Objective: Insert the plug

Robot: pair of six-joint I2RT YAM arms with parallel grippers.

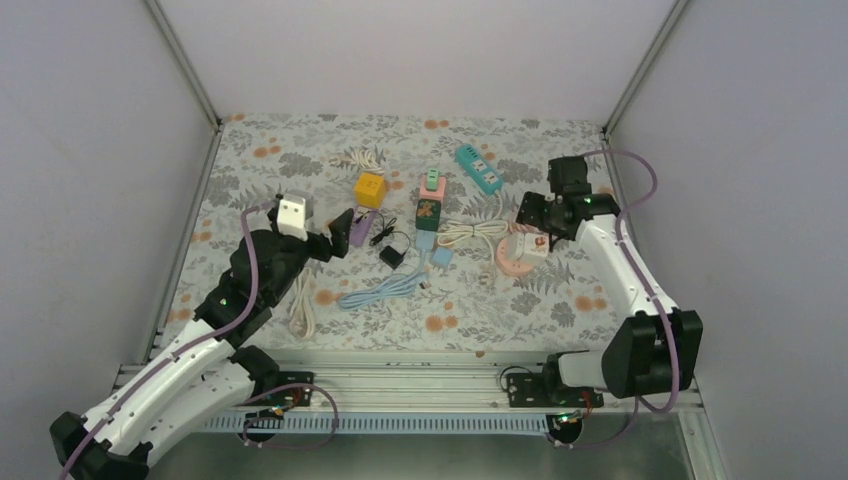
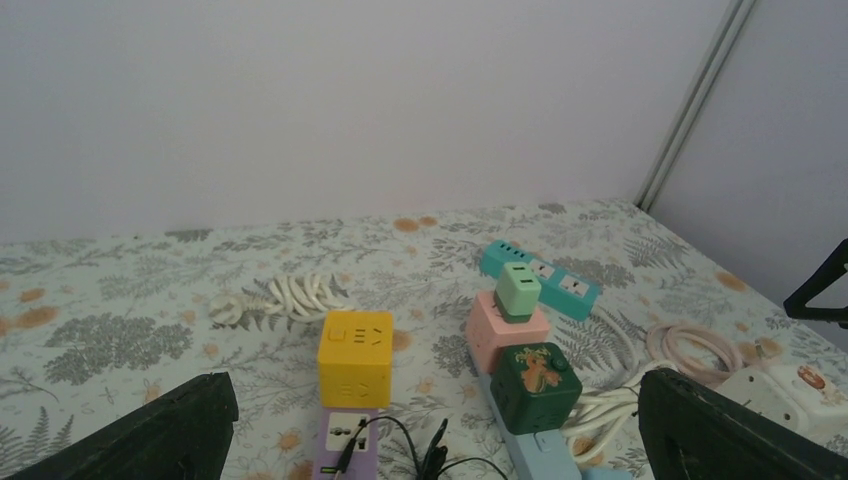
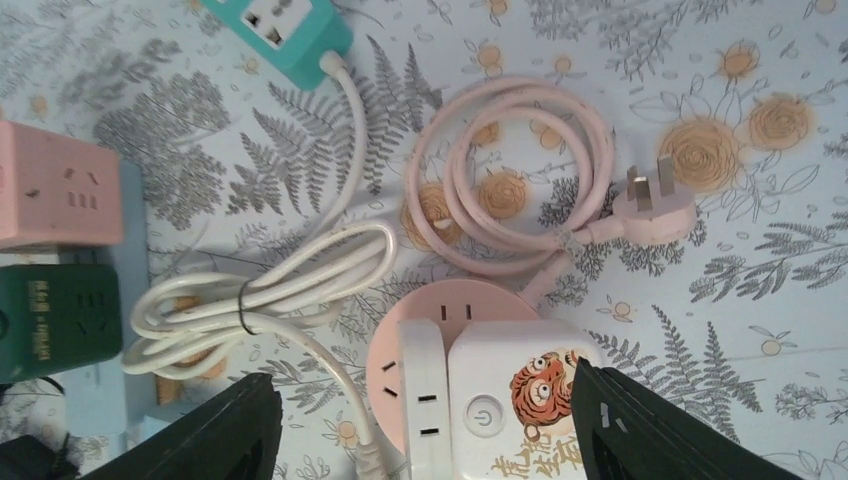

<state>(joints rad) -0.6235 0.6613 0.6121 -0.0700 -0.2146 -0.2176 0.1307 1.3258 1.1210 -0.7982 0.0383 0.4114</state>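
Jaws of the right gripper (image 3: pixel 425 400) stand apart above the white tiger plug (image 3: pixel 520 400), seated on the pink round socket (image 3: pixel 440 303) directly beneath this nearer arm; the left gripper (image 2: pixel 435 400) gapes wide, well left of that socket.

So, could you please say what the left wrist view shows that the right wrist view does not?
Only the left wrist view: the yellow cube, the mint charger atop the pink cube, a purple socket. Only the right wrist view: the pins of the pink plug and the power button on the tiger adapter. Both: the teal strip, pink cube, green cube and that adapter.
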